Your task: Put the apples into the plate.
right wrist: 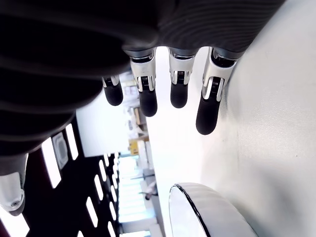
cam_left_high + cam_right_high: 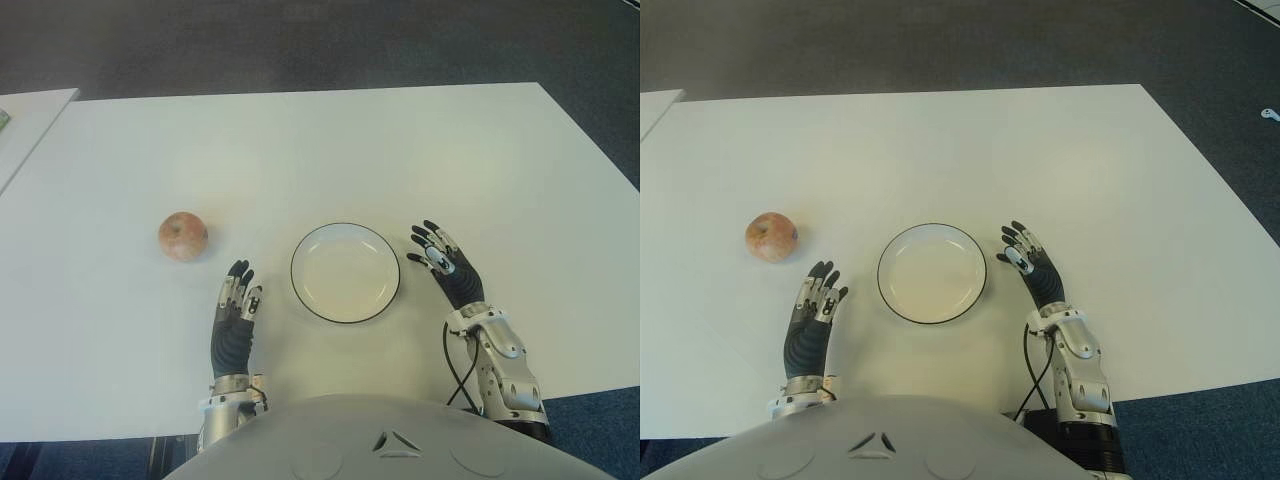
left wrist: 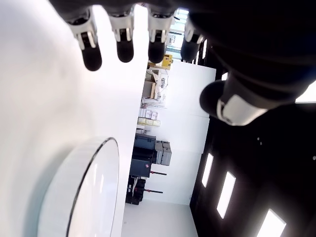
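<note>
1 apple point(image 2: 183, 236) left of plate point(image 2: 345, 272), apart | 1 plate mid-surface point(image 2: 330, 150), bare room around | left robot hand point(image 2: 236, 312), right robot hand point(image 2: 447, 264) flank plate, fingers extended, empty

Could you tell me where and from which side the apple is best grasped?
Judging by its round shape, the apple is best gripped around its widest middle, fingers either side, coming from above. It sits stem-end up on the bare table, nothing crowding it. The open left hand is nearer, between the apple and the plate; the right hand is beyond the plate.
</note>
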